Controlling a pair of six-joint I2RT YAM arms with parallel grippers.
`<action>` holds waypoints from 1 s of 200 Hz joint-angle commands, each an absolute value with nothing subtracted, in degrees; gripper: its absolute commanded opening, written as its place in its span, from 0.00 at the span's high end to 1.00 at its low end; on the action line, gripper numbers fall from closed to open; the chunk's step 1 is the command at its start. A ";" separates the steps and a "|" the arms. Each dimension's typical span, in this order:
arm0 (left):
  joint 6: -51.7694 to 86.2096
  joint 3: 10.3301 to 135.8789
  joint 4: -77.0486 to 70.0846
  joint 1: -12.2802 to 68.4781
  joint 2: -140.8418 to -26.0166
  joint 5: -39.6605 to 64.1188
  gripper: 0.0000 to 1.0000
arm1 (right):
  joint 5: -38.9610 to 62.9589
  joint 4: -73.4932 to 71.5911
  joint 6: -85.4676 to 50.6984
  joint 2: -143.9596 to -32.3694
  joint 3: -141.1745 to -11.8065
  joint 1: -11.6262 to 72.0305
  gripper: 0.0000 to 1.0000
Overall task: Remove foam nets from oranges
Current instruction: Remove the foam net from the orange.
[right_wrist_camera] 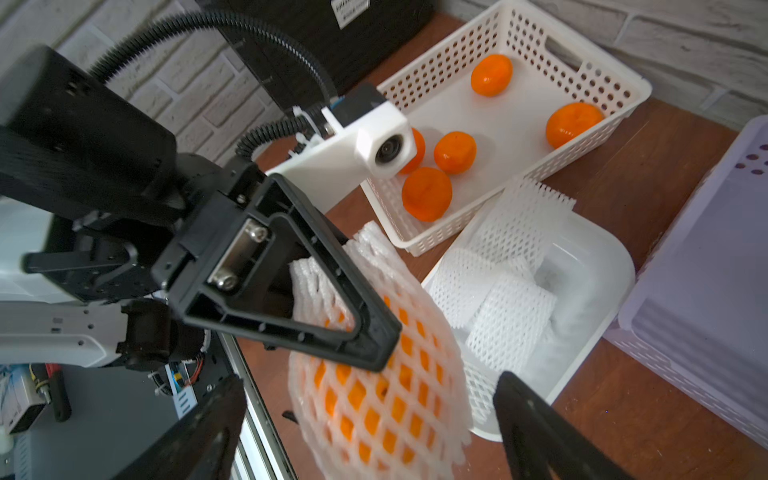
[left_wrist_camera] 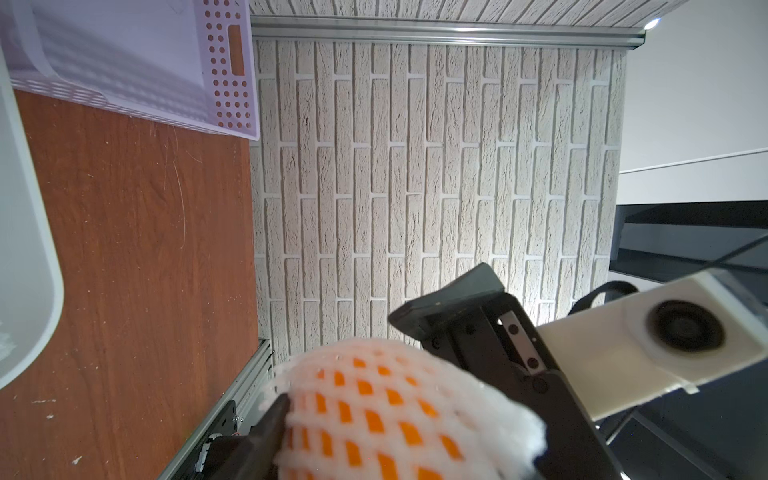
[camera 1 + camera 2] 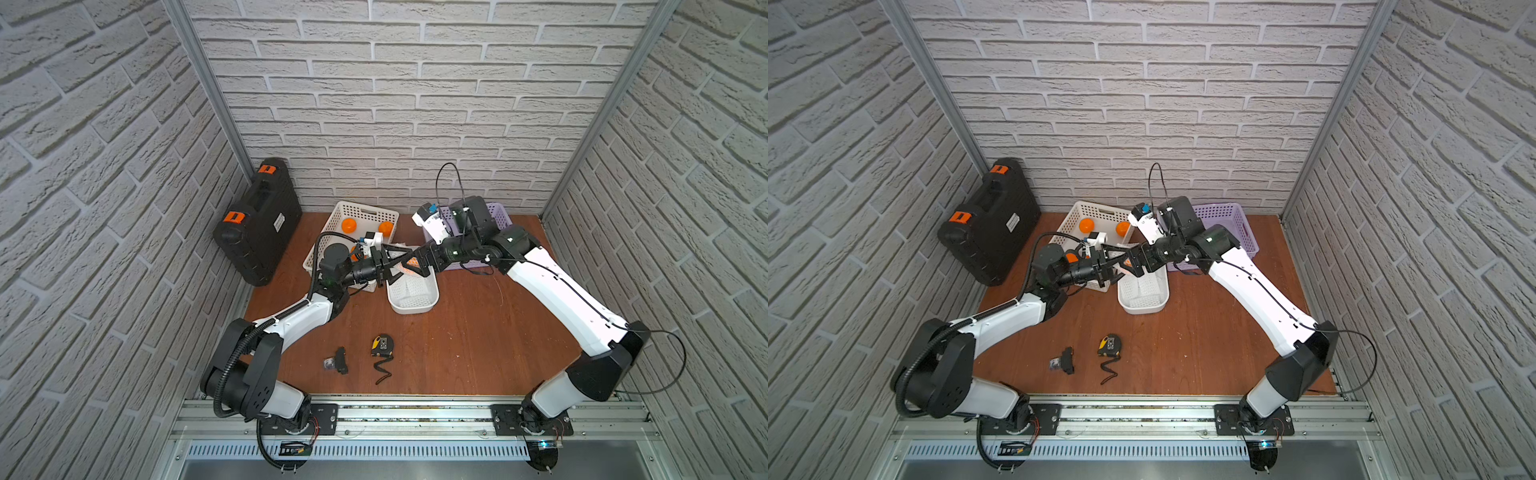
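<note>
An orange in a white foam net [image 1: 374,395] hangs in the air above the far end of a white bin [image 1: 615,257]. My left gripper [image 2: 399,415] is shut on it, one finger [image 1: 332,299] lying across the net's top. My right gripper [image 1: 370,419] is open, with a finger on each side of the netted orange and neither touching it. In both top views the two grippers meet at this orange [image 3: 411,262]. Several loose foam nets [image 1: 507,291] lie in the bin. Several bare oranges [image 1: 455,151] sit in the white perforated basket [image 1: 623,83].
An empty purple basket [image 3: 498,208] stands at the back right, partly under my right arm. A black case with orange latches [image 3: 257,220] leans at the back left. A tape measure [image 3: 382,345] and a small black part [image 3: 338,360] lie near the front.
</note>
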State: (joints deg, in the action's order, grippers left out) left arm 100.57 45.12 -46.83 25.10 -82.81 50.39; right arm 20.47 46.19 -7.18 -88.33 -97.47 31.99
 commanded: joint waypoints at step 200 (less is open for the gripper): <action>97.02 47.08 -47.93 26.49 -82.51 46.75 0.50 | 29.55 8.91 -40.33 -71.76 -61.26 26.95 0.84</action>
